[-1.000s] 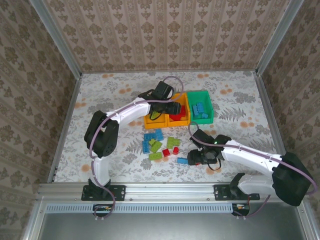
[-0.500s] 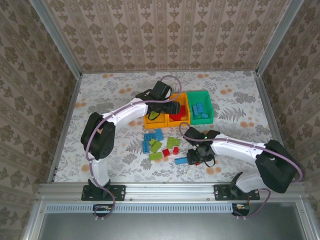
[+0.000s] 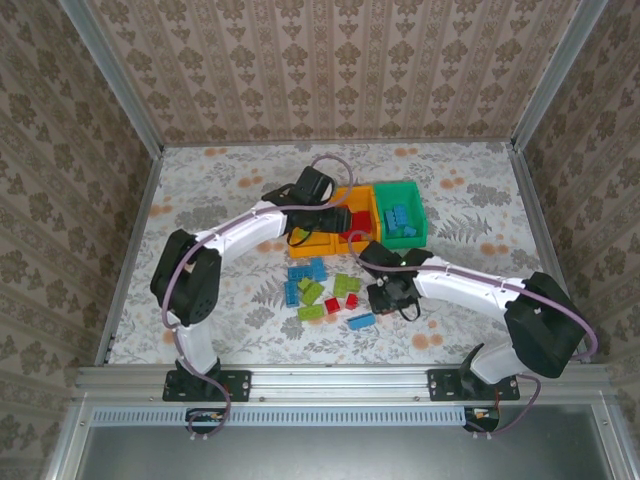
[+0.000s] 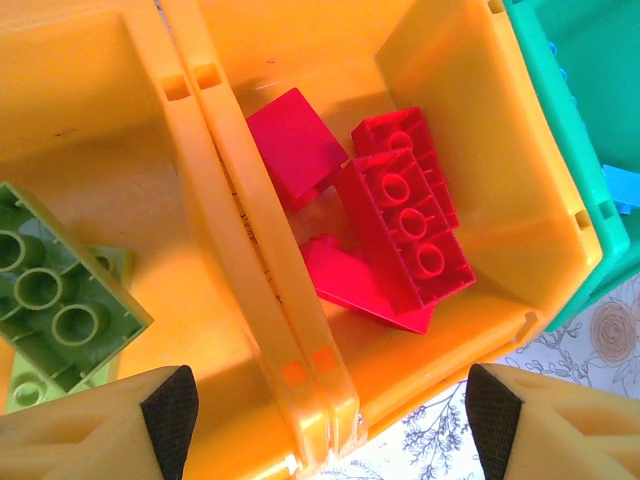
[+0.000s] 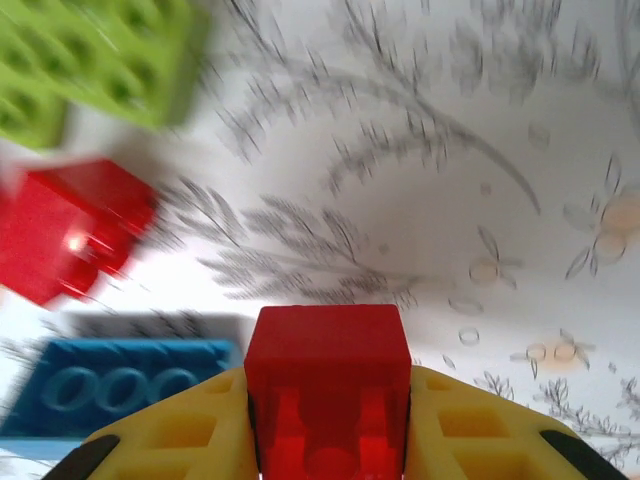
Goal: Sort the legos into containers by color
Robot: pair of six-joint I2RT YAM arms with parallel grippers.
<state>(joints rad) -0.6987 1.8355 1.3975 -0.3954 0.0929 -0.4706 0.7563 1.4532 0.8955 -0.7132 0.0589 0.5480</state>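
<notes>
From above, the left tool (image 3: pixel 335 218) hangs over the two orange bins at centre frame, its jaws wide and holding nothing. In its wrist view the black tips stand at the two lower corners, either side of the touching walls of the left orange bin (image 4: pixel 100 180) and the right orange bin (image 4: pixel 480 150). Lime bricks (image 4: pixel 60 310) lie in the left one at the left edge of the frame. Red bricks (image 4: pixel 400 230) lie heaped in the right one, hollow underside up on the topmost. The green bin (image 4: pixel 560 100) touches the right orange bin at upper right, and blue bricks (image 4: pixel 618 190) peek over its wall.

The right tool (image 3: pixel 385 297) sits low, just right of the loose pile (image 3: pixel 318 288) of blue, lime and red bricks on the surface (image 3: pixel 220 200). Its jaws are narrow, clamped on a red brick (image 5: pixel 328 375) at bottom centre of the wrist view. A blue brick (image 5: pixel 110 385) lies flat at lower left, just beside it. Another red one (image 5: pixel 70 230) sits at mid left and a lime one (image 5: pixel 90 60) at upper left, both blurred.
</notes>
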